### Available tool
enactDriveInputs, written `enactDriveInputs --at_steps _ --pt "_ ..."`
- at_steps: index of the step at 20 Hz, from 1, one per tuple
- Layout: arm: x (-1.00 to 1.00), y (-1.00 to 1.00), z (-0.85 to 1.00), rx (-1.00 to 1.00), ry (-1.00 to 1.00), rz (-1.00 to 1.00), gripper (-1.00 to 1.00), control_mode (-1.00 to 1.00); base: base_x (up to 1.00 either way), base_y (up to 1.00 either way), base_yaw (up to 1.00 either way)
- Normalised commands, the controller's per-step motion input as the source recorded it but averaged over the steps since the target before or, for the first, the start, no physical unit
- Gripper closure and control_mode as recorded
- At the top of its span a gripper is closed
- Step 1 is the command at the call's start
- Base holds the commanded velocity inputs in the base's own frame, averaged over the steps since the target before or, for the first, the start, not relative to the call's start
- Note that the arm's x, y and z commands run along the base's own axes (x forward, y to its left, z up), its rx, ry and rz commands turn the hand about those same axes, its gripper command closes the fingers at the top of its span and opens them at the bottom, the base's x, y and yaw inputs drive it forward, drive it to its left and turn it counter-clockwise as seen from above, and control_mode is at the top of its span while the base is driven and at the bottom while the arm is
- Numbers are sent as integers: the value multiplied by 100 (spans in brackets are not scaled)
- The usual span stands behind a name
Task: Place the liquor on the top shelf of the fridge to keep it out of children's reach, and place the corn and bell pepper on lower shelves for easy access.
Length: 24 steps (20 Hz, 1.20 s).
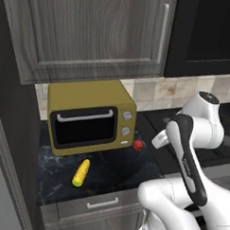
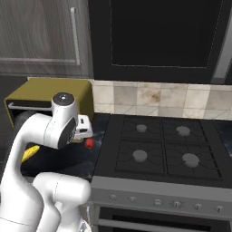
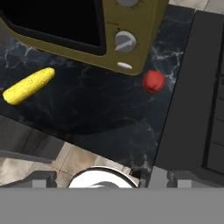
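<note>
Black marble-veined table (image 1: 114,171) carries a yellow corn cob (image 1: 81,172) lying on its side in front of a mustard toaster oven (image 1: 88,116) in the left base view, with a small red bell pepper (image 1: 138,145) off the oven's front corner near the cooktop's edge; dark wood-grain cabinets (image 1: 92,35) hang above, a tiled backsplash (image 1: 184,89) runs behind, and the white arm (image 1: 188,153) rises at lower right. From the right base view, the pepper (image 2: 89,143) sits on the table just left of a black four-burner cooktop (image 2: 158,147), the cob (image 2: 28,154) is half hidden behind the arm, and a dark panel fills the wall above the tiles. Looking down the hand view, the jaws stand wide apart and hold nothing, high above the table; the pepper (image 3: 153,81) lies just beside the oven's corner, the cob (image 3: 29,85) well to one side. Likely trouble: the round pepper could roll from a closing grip toward the cooktop, or a finger could strike the oven, being so near. No liquor bottle or fridge shelf can be made out.
</note>
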Motion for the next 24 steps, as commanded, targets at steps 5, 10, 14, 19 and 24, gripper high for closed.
enactDriveInputs --at_steps 5,10,14,19,24 --pt "47 10 -35 2 12 1 -100 -100 0 0 0" --pt "40 0 -41 9 4 1 -100 -100 0 0 0" --pt "38 0 -42 11 0 0 -100 -100 0 0 0" --pt "30 0 -41 7 0 0 -100 -100 0 0 0" --pt "25 0 -23 0 4 0 -100 -100 0 0 0"
